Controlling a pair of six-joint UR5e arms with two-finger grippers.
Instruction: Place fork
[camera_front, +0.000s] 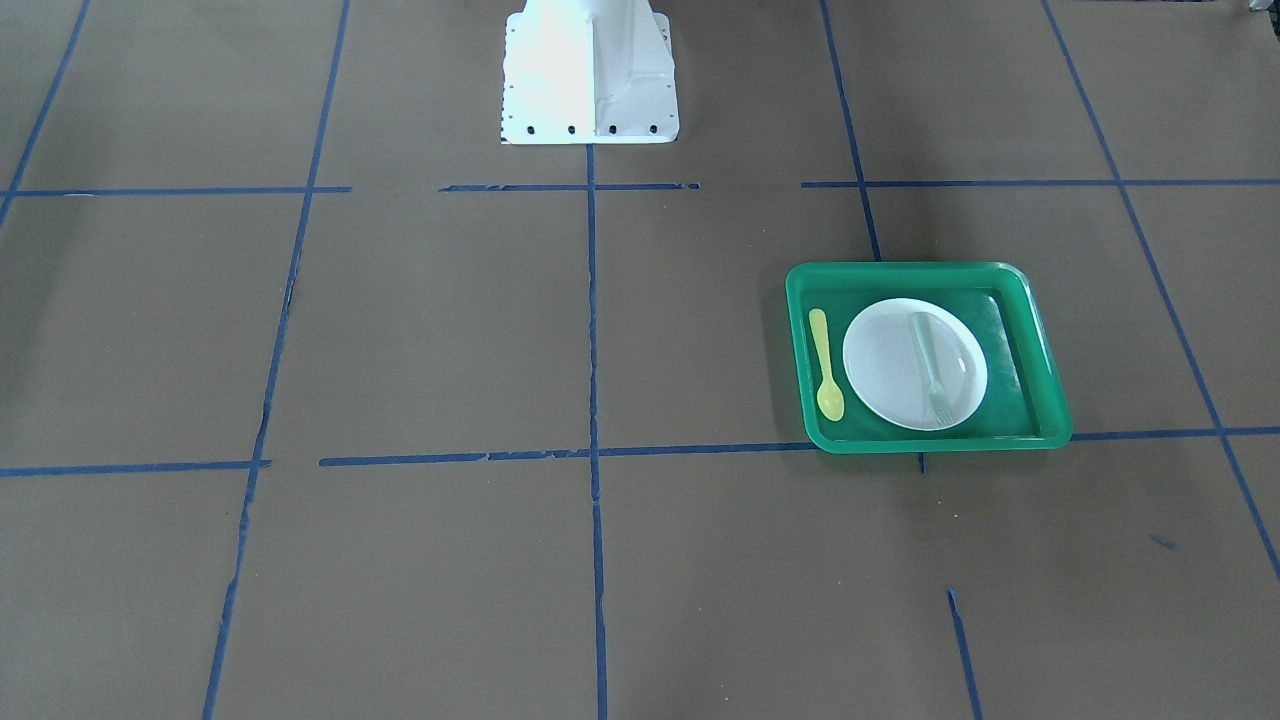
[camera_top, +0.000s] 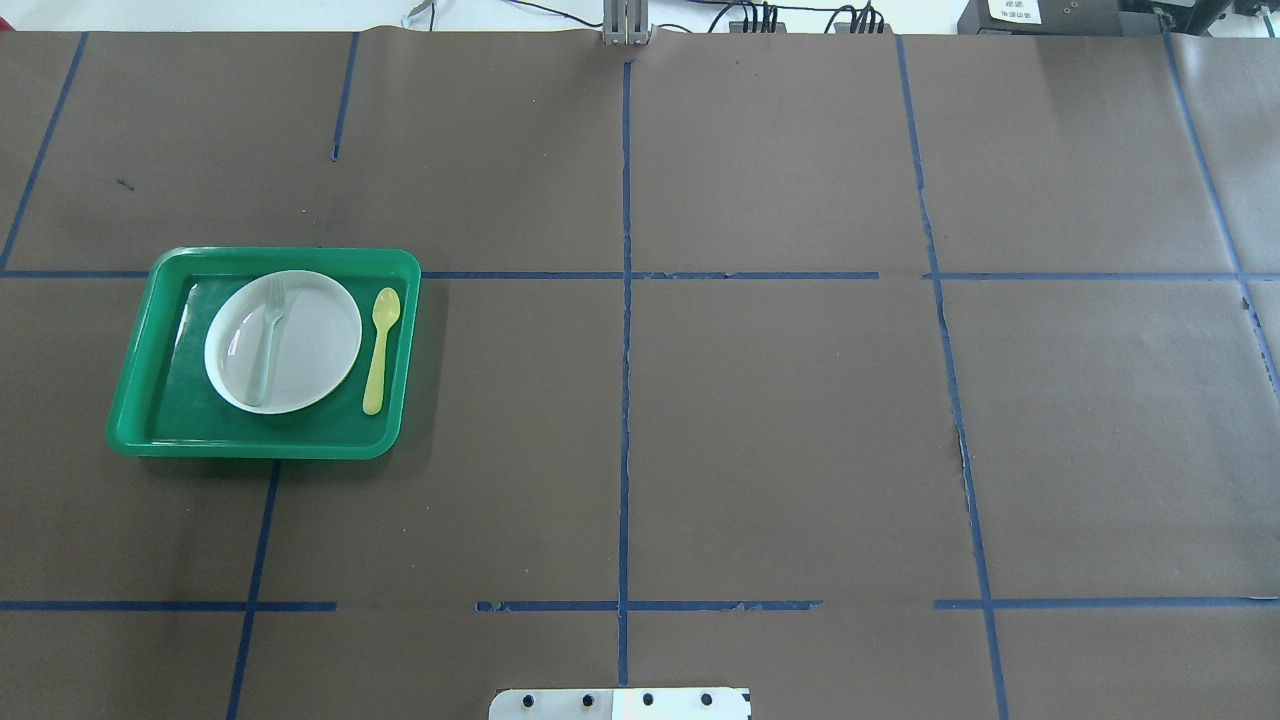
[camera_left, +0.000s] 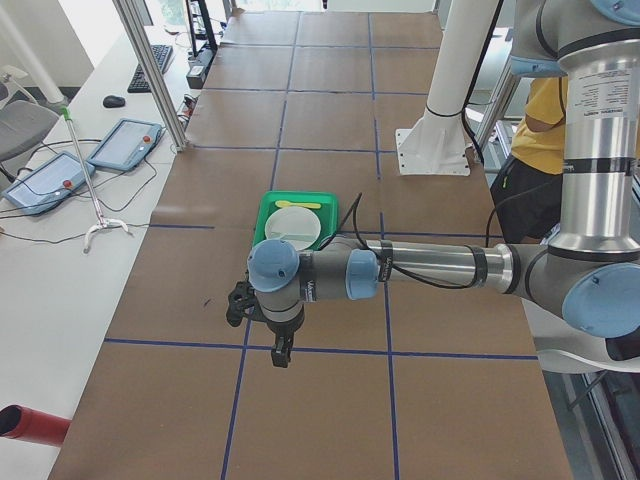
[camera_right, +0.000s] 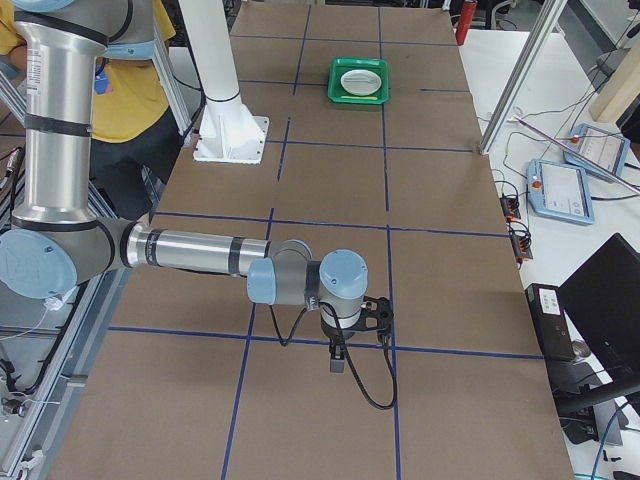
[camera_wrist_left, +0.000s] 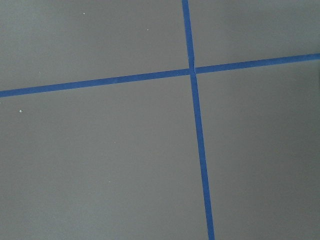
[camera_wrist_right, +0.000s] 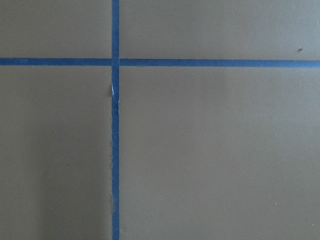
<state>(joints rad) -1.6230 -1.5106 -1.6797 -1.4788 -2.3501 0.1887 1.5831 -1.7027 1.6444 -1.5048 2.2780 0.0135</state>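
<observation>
Front: across the counter (camera_front: 420, 330), facing the white base (camera_front: 590, 80) at top, steeply down.
Overhead: above and behind that base, forward and down.
Shared: both hold the green tray (camera_top: 250, 446), mirrored.
Left side: high at one counter end, tray mid-distance.
Right side: opposite end, tray far.
Wrists: close above blue tape (camera_wrist_left: 199, 140), facing down.

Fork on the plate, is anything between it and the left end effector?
Nothing visible. The fork lies uncovered on the white plate in the green tray; the left end effector hangs above the brown table, apart from the tray.
</observation>
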